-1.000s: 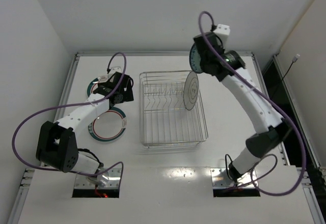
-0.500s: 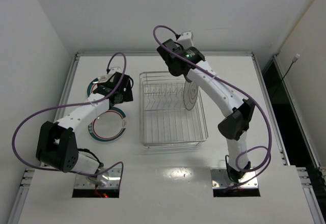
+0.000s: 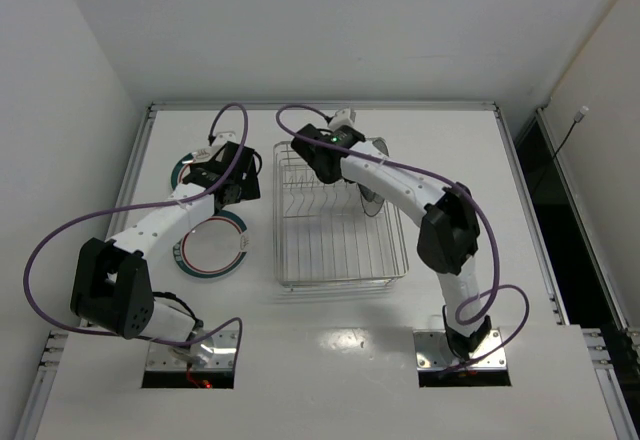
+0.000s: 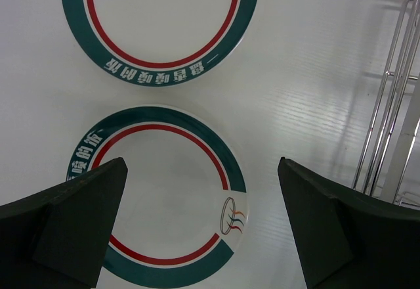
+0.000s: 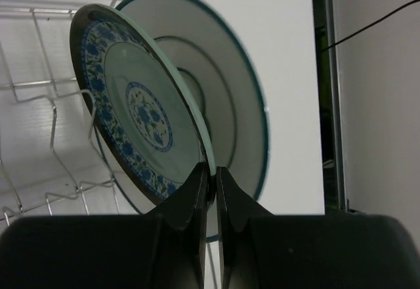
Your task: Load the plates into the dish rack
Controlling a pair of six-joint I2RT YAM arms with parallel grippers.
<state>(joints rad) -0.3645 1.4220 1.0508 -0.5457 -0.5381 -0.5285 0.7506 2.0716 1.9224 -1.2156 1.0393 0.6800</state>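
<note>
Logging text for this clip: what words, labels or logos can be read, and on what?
"喷的饭": white characters on the teal rim of the lower plate, left wrist view; the start is hidden.
On the upper plate: a longer line of rim characters, upside down, too uncertain to quote.
Small ring logo on the lower plate: no letters.
Other views: none.

two plates point(image 3: 212, 250) left of the dish rack point(image 3: 340, 282)
</note>
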